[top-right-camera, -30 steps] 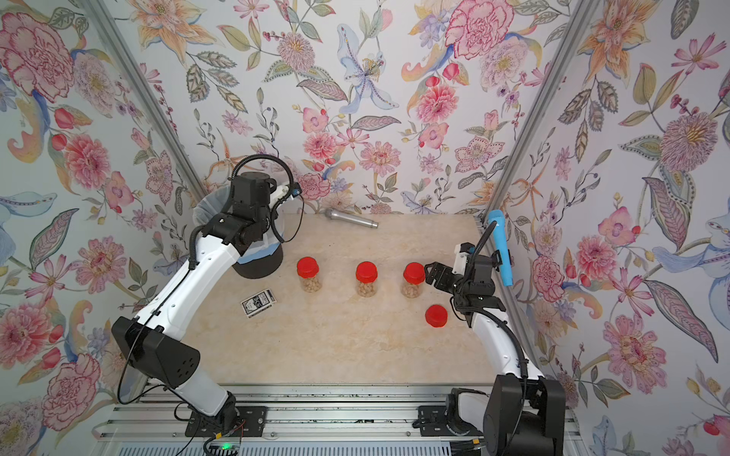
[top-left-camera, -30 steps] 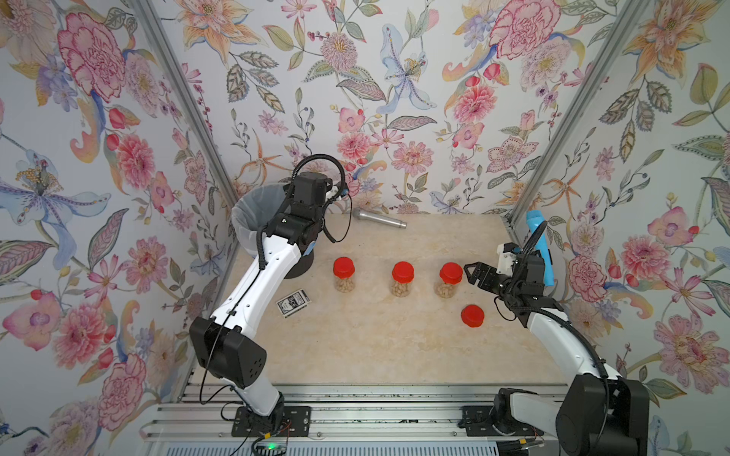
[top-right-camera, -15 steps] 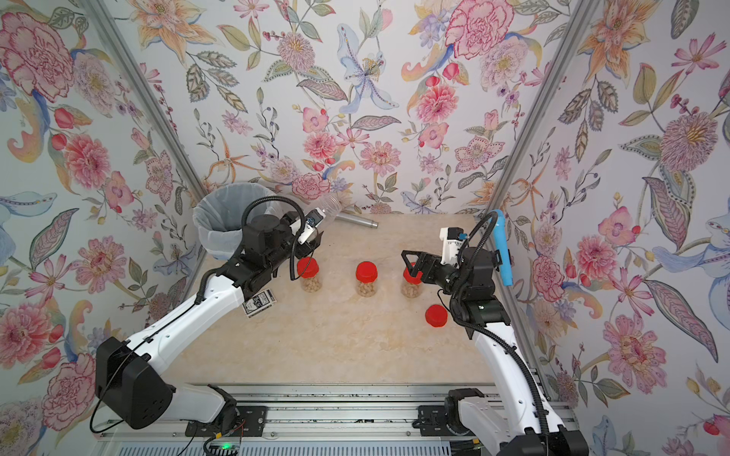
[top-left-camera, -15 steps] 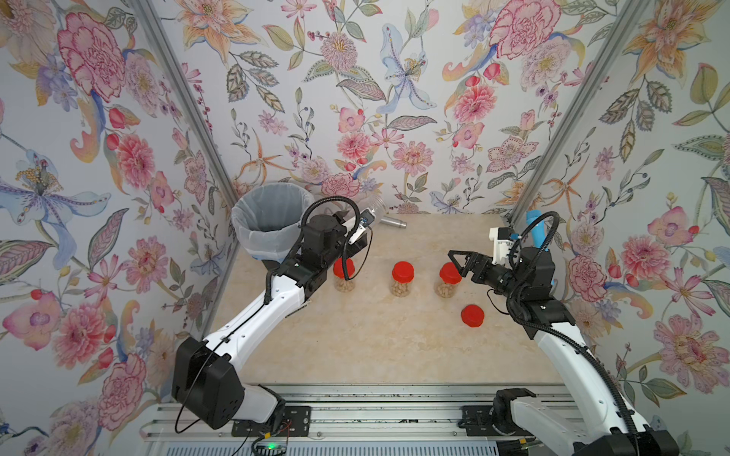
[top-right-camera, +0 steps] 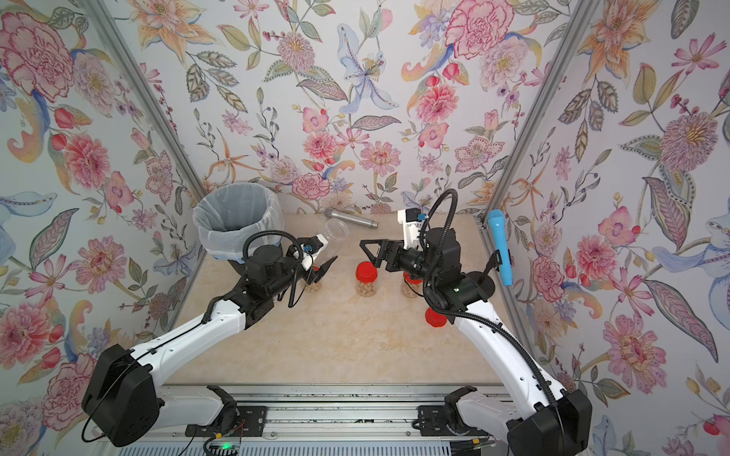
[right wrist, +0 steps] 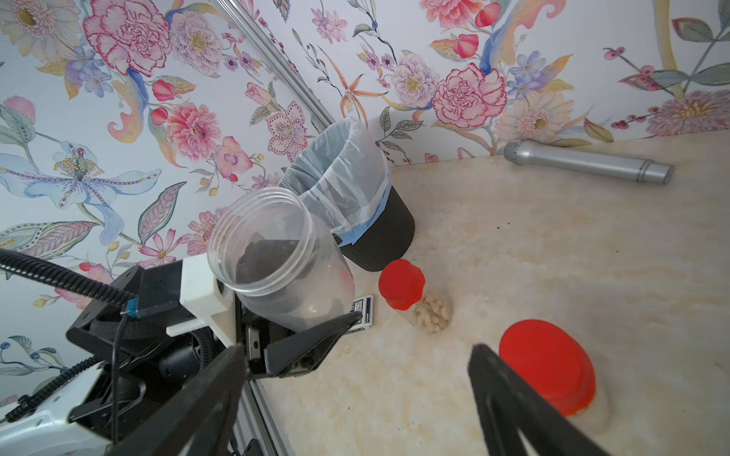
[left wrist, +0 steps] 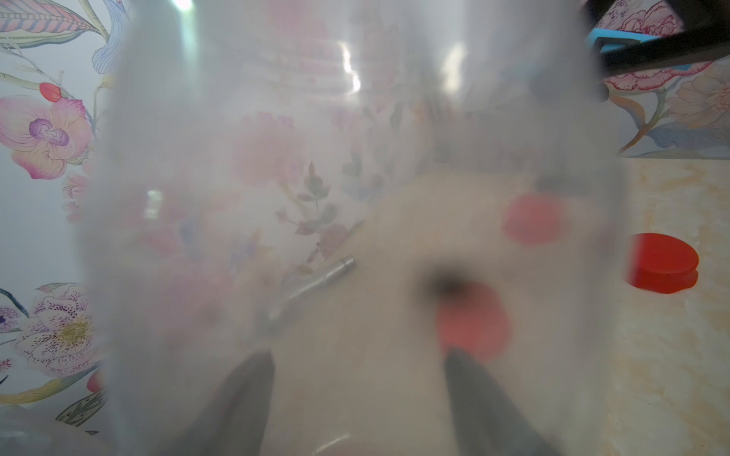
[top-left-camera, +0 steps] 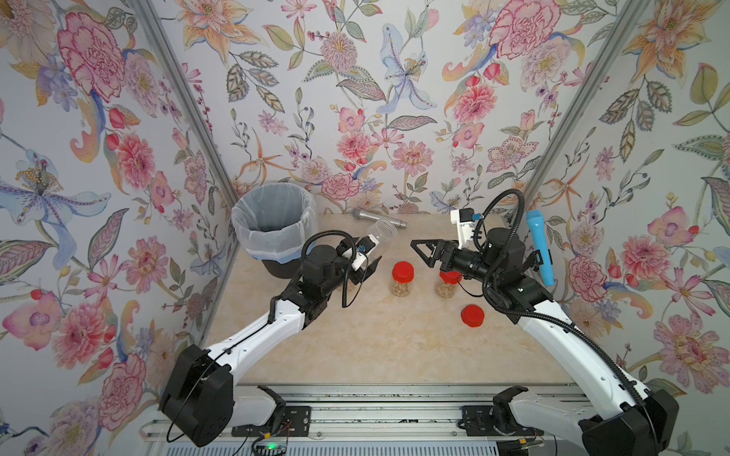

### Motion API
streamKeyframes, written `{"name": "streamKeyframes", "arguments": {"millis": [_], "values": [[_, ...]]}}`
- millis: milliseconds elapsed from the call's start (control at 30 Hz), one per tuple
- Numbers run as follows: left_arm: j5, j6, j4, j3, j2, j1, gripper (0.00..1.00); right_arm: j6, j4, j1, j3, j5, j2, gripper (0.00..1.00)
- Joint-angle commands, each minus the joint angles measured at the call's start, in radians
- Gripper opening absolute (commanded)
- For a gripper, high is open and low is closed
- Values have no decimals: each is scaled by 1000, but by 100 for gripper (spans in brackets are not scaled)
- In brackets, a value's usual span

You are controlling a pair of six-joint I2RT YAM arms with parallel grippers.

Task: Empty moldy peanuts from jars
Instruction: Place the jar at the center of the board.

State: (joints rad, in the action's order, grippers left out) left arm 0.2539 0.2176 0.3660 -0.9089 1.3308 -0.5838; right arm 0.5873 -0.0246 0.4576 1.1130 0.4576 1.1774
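Above the middle of the table (top-left-camera: 375, 347), my left arm (top-left-camera: 253, 335) reaches up from its base at the front left, with the elbow low and the wrist raised toward the back right. My left jaws pinch the held jar (top-left-camera: 381, 236) around its lower body. It is clear, its mouth is open, and it leans with the mouth up and away from me, toward the silver microphone (top-left-camera: 379, 218) lying along the back wall. In the right wrist view one dark finger (right wrist: 316, 335) presses against the jar's underside. In the left wrist view the jar's wall is a milky blur across almost the whole picture.

My right arm (top-left-camera: 572, 347) climbs from the front right and bends near the right wall. Its wrist is level and faces left, pointing at the held jar. My right jaws are spread wide with nothing between them. They hover above the row of standing jars, over the gap between the middle jar (top-left-camera: 402, 278) and the right jar (top-left-camera: 446, 286), and apart from the held jar.

The right jar is half hidden under my right wrist. The left jar (right wrist: 407, 294) shows just beside my left jaws. All three carry red lids, and the peanuts (top-left-camera: 401, 291) lie heaped in their bottoms. A loose red lid (top-left-camera: 472, 316) lies flat on the table in front of the right jar, near my right forearm. The black bin (top-left-camera: 272, 244) with its white bag stands in the back left corner, just behind my left wrist. A blue microphone (top-left-camera: 538, 244) leans against the right wall.
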Motion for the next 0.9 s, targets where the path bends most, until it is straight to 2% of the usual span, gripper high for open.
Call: {"name": "streamKeyframes", "arguments": {"millis": [0, 267, 867], "values": [[34, -48, 81, 25, -32, -7, 36, -41, 3, 42, 65, -58, 34, 91], [43, -68, 98, 47, -22, -16, 36, -84, -3, 122, 148, -114, 96, 90], [47, -78, 119, 45, 21, -30, 37, -102, 32, 182, 238, -116, 214, 86]]}}
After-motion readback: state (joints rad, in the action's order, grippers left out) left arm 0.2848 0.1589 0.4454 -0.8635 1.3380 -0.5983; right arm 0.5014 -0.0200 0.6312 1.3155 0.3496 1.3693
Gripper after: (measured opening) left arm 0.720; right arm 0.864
